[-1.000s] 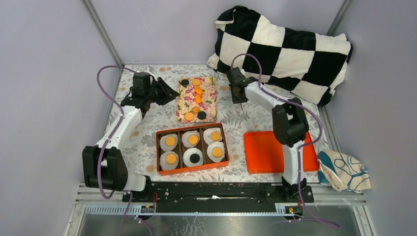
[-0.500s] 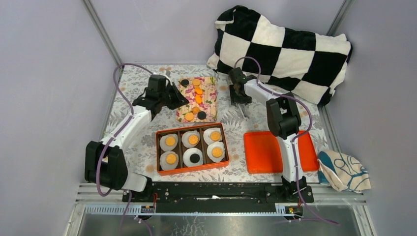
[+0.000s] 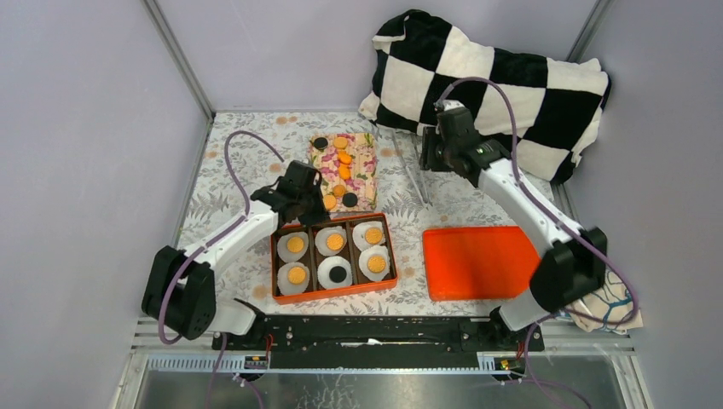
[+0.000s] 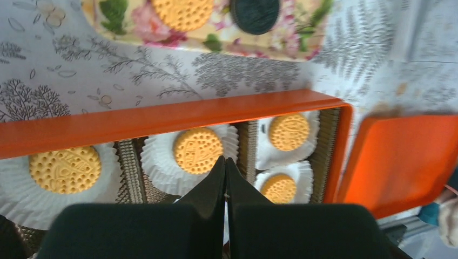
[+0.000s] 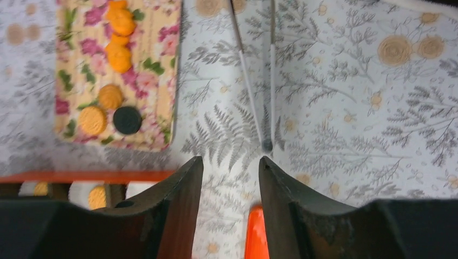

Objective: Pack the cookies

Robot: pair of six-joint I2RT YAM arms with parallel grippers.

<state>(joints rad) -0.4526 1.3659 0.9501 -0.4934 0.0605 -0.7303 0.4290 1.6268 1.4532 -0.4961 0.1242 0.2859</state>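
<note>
Several cookies, orange ones (image 3: 339,158) and black ones (image 3: 349,198), lie on the floral tray (image 3: 365,166). The orange box (image 3: 332,294) holds six white paper cups, five with an orange cookie (image 4: 198,150) and one with a black cookie (image 3: 338,273). My left gripper (image 3: 314,204) is shut with nothing in it, its tips (image 4: 225,160) hovering over the box's back row. My right gripper (image 3: 430,158) is open and empty (image 5: 231,162), high above the cloth near the metal tongs (image 5: 270,81).
The metal tongs (image 3: 418,175) lie on the patterned cloth between the tray and my right arm. An orange lid (image 3: 482,260) lies right of the box. A checkered pillow (image 3: 494,81) fills the back right, and a crumpled cloth (image 3: 614,302) sits at the right edge.
My left gripper shut and moved from the tray's left side toward the box. My right arm swung back and right, and the tongs now lie on the cloth apart from it.
</note>
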